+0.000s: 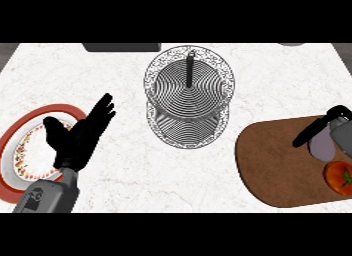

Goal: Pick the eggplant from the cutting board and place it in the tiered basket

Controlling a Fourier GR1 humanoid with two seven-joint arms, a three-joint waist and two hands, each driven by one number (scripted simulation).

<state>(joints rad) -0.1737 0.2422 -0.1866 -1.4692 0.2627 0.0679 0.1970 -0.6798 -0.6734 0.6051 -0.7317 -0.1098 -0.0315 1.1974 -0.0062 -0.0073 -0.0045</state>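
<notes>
Eggplant [323,145] on the cutting board [275,165] beside the tomato [343,178] — smooth, probably slippery, fairly light; right hand [321,127] is over its upper end. Left hand [79,132] rests open.

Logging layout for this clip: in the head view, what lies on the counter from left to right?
Plate → left robot hand → tiered basket → cutting board → tomato, on the board's right end beside the eggplant.

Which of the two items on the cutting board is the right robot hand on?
The pale purple eggplant, under the right robot hand. The red tomato lies untouched nearer the cutting board's lower edge.
</notes>
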